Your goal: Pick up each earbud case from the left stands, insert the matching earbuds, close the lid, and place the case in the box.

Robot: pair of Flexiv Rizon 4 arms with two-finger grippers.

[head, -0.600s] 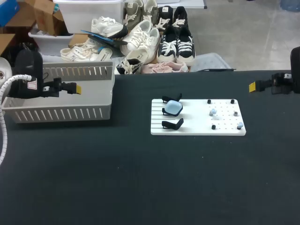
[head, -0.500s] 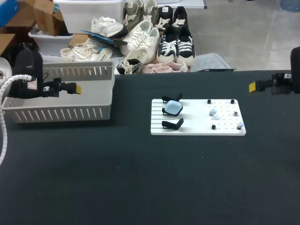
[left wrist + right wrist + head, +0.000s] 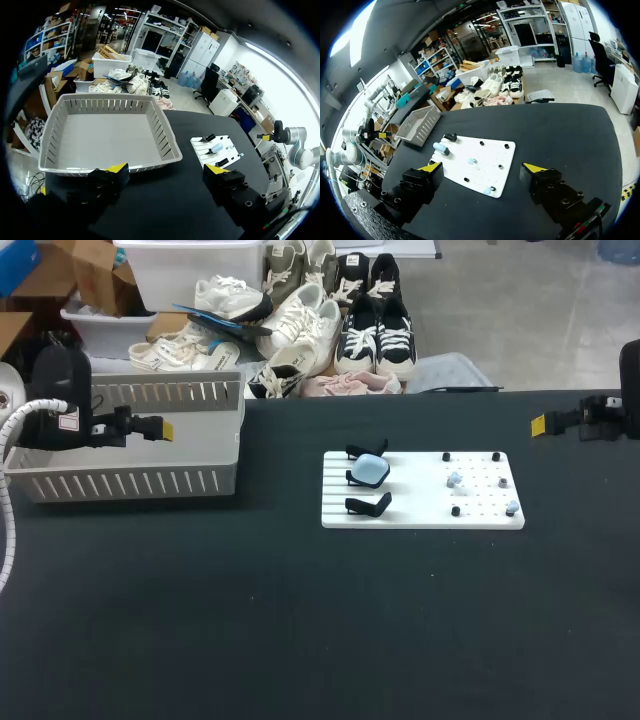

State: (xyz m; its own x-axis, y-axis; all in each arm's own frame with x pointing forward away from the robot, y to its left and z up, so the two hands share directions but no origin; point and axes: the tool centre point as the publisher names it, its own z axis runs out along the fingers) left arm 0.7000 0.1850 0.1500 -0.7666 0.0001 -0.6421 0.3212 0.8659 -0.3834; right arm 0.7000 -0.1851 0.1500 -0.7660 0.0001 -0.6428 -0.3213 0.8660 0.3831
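A pale blue earbud case (image 3: 370, 470) is seen resting in the stands at the left of the white board (image 3: 420, 518) on the black counter (image 3: 300, 620), with small earbuds (image 3: 455, 480) set on pegs at its right. The left hand (image 3: 166, 168) is held spread and empty by the white box (image 3: 100, 135). The right hand (image 3: 481, 166), likewise released, is kept well apart from the board.
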